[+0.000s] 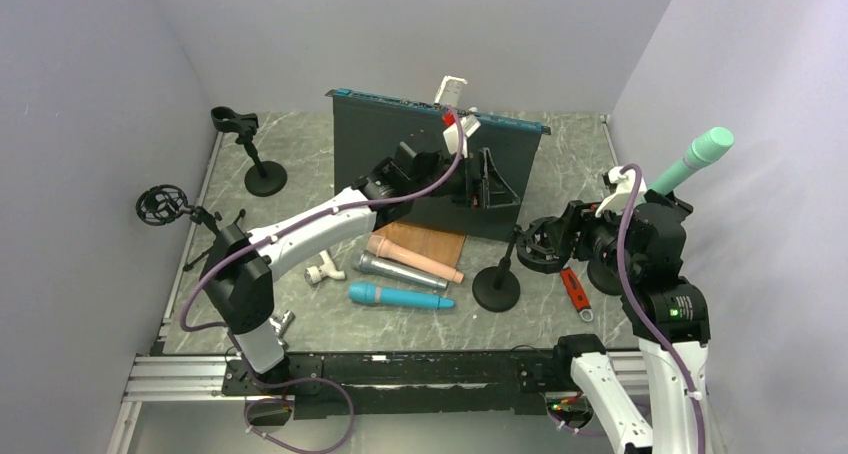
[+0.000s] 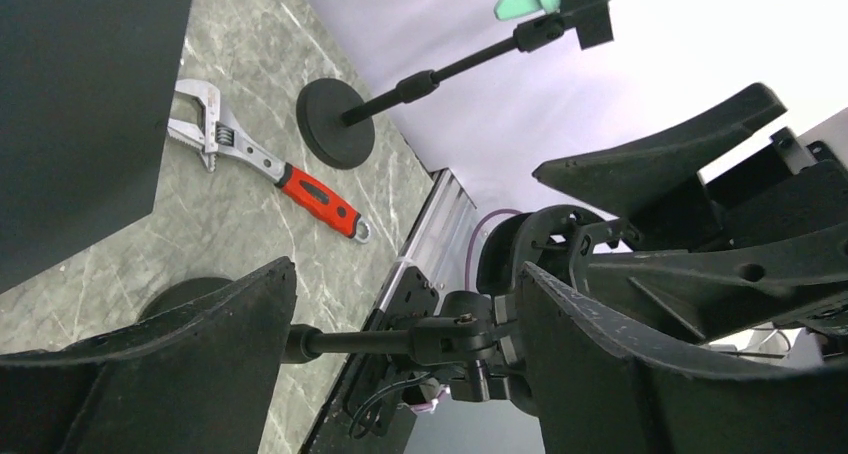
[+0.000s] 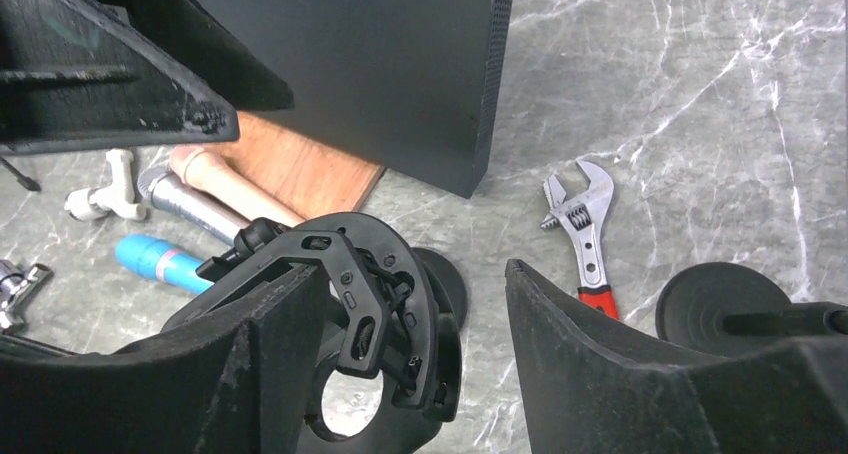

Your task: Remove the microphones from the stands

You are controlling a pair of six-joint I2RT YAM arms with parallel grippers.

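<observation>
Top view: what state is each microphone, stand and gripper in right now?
Green microphone: clipped in its stand, tilted.
Peach microphone: lying on the table.
Silver microphone: lying on the table.
Blue microphone: lying on the table.
Middle stand: upright, ring mount empty.
Wrench: lying flat.
Left gripper: open, empty.
Right gripper: open, around the ring mount.

A red-handled silver adjustable wrench (image 1: 574, 292) lies flat on the grey marbled tabletop (image 1: 300, 154) at 4 o'clock from centre. A black upright rectangular panel (image 1: 420, 164) stands at 12 o'clock. A brown wooden board (image 1: 432, 240) lies at the panel's 6 o'clock. A white plastic pipe fitting (image 1: 325, 270) lies at 8 o'clock.
</observation>
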